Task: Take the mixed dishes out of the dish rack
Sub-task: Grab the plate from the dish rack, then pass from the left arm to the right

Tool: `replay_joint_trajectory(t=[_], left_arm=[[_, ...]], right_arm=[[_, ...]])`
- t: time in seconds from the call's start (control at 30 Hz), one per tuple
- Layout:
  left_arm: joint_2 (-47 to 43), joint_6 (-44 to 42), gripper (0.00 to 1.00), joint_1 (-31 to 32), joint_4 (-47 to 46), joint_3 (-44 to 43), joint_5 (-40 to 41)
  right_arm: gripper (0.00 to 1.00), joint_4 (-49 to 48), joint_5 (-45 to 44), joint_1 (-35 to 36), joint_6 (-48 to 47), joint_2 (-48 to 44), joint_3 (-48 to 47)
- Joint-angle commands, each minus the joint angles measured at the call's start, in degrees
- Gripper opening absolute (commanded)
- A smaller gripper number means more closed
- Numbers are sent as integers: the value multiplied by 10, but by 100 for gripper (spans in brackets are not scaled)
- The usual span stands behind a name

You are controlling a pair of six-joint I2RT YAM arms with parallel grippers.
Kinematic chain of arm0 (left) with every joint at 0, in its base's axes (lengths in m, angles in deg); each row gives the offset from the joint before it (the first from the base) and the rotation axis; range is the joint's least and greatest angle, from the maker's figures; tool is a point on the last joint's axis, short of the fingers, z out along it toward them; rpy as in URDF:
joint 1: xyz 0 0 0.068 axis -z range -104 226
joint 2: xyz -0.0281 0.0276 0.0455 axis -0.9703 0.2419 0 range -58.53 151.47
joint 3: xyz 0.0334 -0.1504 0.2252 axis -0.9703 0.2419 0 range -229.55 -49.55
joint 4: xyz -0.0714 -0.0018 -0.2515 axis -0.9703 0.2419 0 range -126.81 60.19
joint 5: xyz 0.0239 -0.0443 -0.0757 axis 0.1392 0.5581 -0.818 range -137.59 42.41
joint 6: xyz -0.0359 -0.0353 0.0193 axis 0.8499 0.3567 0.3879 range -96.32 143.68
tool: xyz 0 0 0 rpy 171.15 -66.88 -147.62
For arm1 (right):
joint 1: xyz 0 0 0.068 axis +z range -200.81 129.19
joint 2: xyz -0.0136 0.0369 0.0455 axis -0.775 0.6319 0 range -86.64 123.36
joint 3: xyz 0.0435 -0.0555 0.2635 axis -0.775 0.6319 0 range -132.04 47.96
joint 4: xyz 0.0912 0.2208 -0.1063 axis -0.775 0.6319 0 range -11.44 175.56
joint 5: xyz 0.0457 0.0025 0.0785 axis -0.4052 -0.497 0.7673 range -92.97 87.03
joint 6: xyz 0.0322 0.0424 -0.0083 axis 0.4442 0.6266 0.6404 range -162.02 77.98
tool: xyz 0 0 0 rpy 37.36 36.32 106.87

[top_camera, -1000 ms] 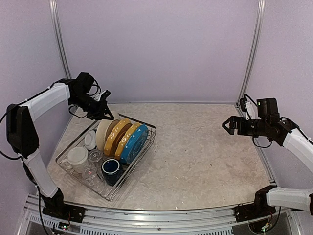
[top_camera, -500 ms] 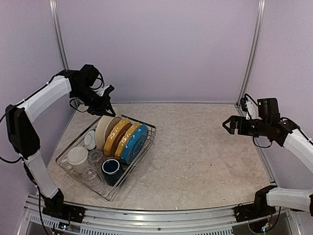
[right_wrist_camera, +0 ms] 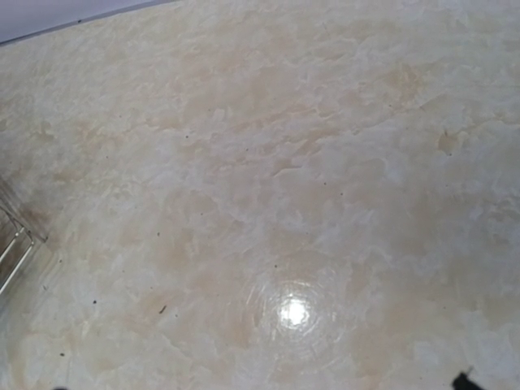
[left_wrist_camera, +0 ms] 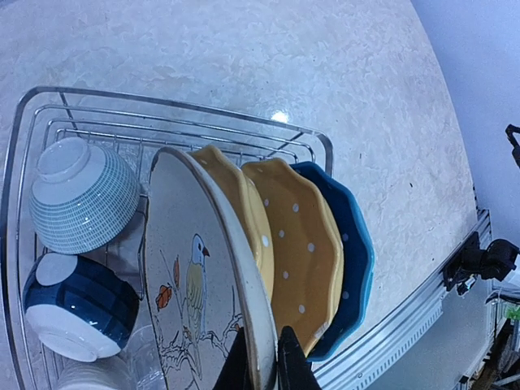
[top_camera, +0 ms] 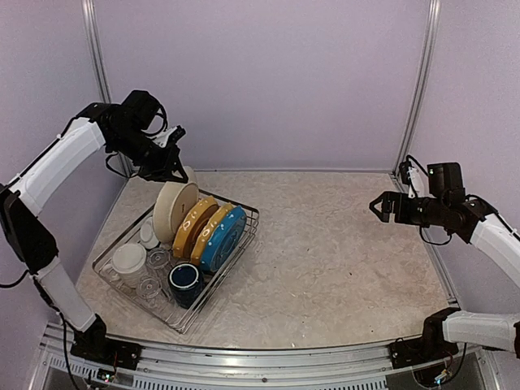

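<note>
The dish rack sits at the table's left, holding the mixed dishes. My left gripper is shut on the top rim of the cream plate, which stands on edge, raised above its neighbours. In the left wrist view the gripper pinches that bird-painted cream plate, beside two yellow dotted plates and a blue plate. A navy mug, cream mug and clear glasses stay in the rack. My right gripper hangs open and empty at the far right.
A teal-striped bowl and a navy bowl lie upside down in the rack left of the plates. Bare marbled tabletop fills the right wrist view. Frame posts stand at the back corners.
My left gripper has risen and drawn back with the cream plate, lifting it higher than the yellow and blue plates. The right arm has not moved.
</note>
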Motion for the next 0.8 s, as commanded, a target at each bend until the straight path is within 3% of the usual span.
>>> replay_joint_trajectory(t=[0.0, 0.3, 0.5, 0.77], left_arm=[[-66, 4, 0, 9, -22, -38, 49], [-108, -48, 0, 54, -59, -36, 125], [-172, -163, 0, 142, -212, 45, 251], [-204, -412, 0, 283, -439, 153, 404]], right_arm=[[100, -12, 2, 6, 7, 8, 6], [100, -31, 12, 5, 21, 17, 17], [100, -43, 18, 6, 49, 43, 3], [100, -78, 71, 12, 122, 114, -53]])
